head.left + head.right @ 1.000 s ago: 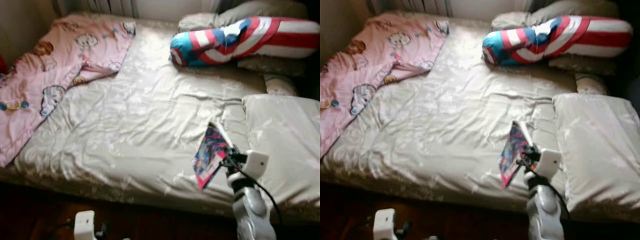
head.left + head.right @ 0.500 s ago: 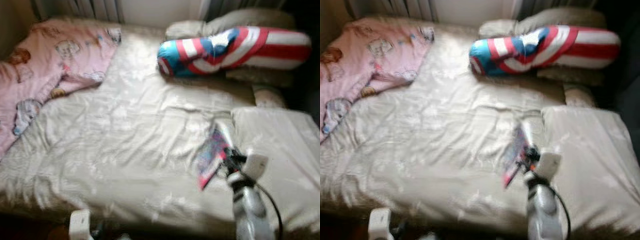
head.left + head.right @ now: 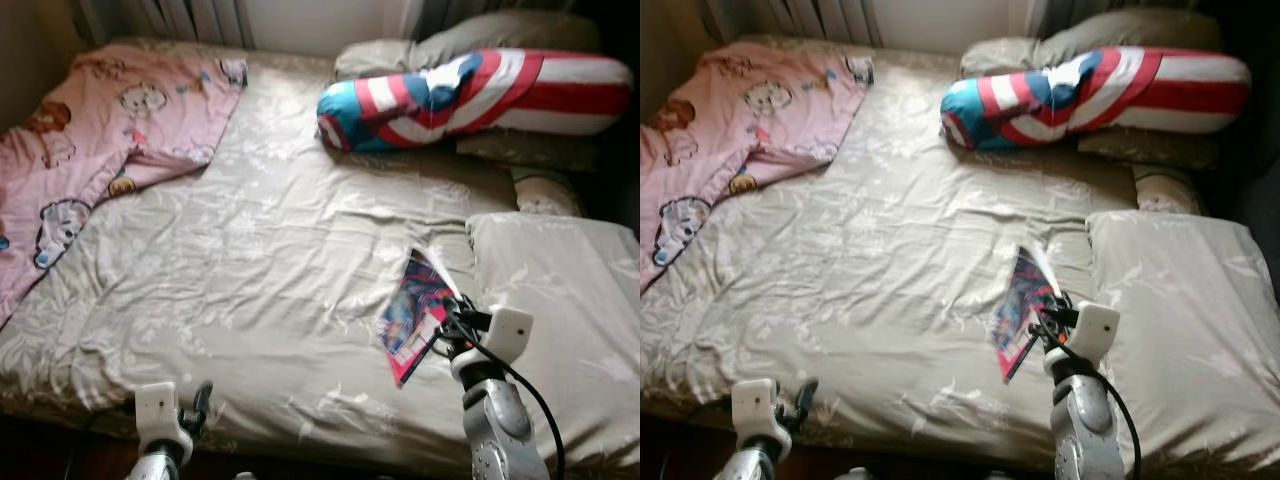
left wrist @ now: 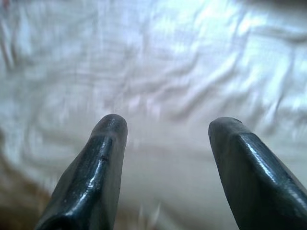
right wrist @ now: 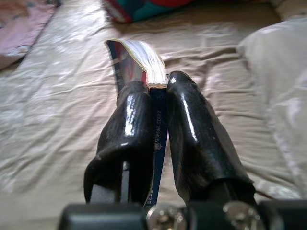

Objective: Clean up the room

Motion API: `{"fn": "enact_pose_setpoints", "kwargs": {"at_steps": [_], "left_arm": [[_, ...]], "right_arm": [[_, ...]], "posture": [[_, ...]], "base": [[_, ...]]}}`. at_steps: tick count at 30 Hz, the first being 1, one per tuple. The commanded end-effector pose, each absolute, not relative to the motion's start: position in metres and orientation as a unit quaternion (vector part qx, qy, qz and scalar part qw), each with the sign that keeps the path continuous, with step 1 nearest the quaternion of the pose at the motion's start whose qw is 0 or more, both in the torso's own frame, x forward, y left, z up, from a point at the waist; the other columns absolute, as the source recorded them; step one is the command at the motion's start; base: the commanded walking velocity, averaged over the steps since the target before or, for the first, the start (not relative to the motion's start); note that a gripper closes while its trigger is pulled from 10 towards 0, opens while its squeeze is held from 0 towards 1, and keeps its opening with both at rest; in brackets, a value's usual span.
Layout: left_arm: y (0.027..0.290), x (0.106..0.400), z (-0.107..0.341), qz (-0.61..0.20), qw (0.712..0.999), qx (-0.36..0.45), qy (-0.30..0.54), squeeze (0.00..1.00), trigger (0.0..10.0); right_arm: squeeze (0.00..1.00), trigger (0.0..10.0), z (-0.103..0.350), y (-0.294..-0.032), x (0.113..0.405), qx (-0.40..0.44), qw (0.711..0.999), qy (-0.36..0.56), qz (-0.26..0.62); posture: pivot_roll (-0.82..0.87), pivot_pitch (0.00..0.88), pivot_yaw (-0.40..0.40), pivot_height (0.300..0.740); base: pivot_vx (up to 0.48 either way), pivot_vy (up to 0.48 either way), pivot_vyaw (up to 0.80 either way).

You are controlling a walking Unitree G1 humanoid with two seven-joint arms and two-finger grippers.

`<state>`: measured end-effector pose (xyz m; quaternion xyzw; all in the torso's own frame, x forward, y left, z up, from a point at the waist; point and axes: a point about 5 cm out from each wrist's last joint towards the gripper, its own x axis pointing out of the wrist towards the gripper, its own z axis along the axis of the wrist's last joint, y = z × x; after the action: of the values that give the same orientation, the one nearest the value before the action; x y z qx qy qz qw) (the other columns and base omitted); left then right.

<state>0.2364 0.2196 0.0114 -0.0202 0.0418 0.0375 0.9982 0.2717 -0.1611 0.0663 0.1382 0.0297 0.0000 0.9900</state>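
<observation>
Tiny spine print on book — illegible

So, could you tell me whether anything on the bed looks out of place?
The pink blanket lies crumpled at the bed's far left corner, and the sheet is wrinkled. The right gripper holds a book.

left gripper | risen into view | above bed edge

Colourful thin book, tilted on edge above the bed, pinched in right tool
</observation>
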Motion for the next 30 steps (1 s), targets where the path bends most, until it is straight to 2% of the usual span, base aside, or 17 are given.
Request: {"fn": "enact_pose_setpoints", "kwargs": {"at_steps": [1,5,17,26,30], "left_arm": [[0.213,0.241,0.03,0.03,0.999,-0.023,0.005,0.0,10.0],[0.207,0.247,0.049,0.02,0.999,-0.02,-0.031,0.0,10.0],[0.205,0.239,0.06,0.024,0.999,-0.024,-0.028,0.0,10.0],[0.206,0.237,0.061,0.028,0.999,-0.025,-0.023,0.0,10.0],[0.206,0.237,0.062,0.03,0.999,-0.025,-0.021,0.0,10.0]], "right_arm": [[0.0,10.0,0.076,-0.163,0.272,0.137,0.991,-0.001,0.0],[0.0,10.0,0.079,-0.16,0.273,0.141,0.99,-0.006,0.002],[0.0,10.0,0.078,-0.158,0.278,0.145,0.989,0.002,0.006],[0.0,10.0,0.08,-0.156,0.279,0.163,0.986,-0.008,0.012],[0.0,10.0,0.08,-0.158,0.281,0.193,0.981,-0.016,0.001]], "posture": [[0.09,0.218,-0.059,0.74],[0.08,0.217,-0.057,0.74],[0.09,0.198,-0.058,0.74],[0.09,0.193,-0.062,0.686],[0.1,0.202,-0.062,0.686]], "base": [[0.0,0.0,0.0],[0.0,0.0,0.0],[0.0,0.0,0.0],[0.0,0.0,0.0],[0.0,0.0,0.0]]}}
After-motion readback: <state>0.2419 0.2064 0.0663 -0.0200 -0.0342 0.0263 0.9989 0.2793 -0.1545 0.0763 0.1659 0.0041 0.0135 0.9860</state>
